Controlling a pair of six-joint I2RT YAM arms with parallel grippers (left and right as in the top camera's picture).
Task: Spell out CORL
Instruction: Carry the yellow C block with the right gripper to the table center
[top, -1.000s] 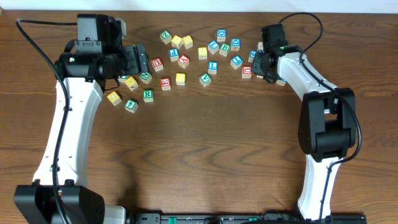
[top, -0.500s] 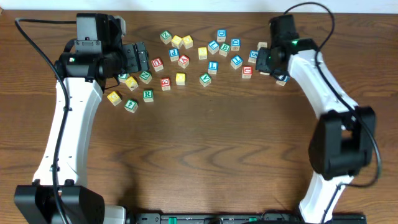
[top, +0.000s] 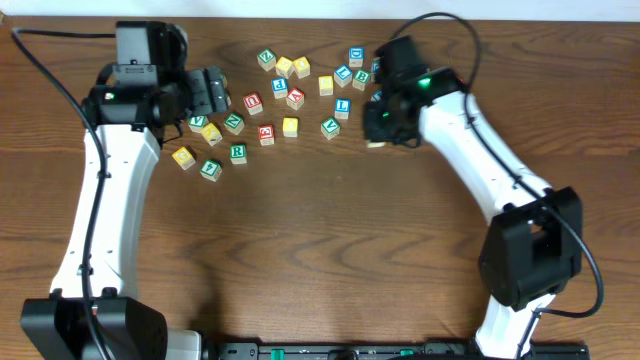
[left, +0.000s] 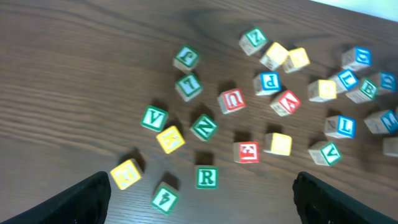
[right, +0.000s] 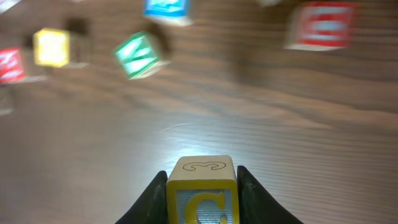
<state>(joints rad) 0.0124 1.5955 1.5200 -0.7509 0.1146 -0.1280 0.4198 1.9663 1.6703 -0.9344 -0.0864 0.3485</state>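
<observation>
Fig.: overhead + wrist views, mid-task. The right hand (right: 201, 182) is narrowed onto the C cube (right: 200, 208), pinching two opposite side faces, letter toward the wrist cam, yellow top up. It is over bare counter (top: 320, 230) just below the scatter's right end (lifted). The left hand (top: 222, 92) is wide and empty at the scatter's left end. The green R cube (top: 237, 152) lies lower left and the blue L cube (top: 342, 106) near centre. No O is legible.

Handling, est.: cubes light, rigid, smooth-painted, not fragile. Pinch flat opposite sides, centred, or they may twist.

Count: 2 hands, 1 cube held, approx. 20 loose in overhead view, incl. 6 yellow-topped cubes and 3 red-lettered cubes. The right arm may hide more.
</observation>
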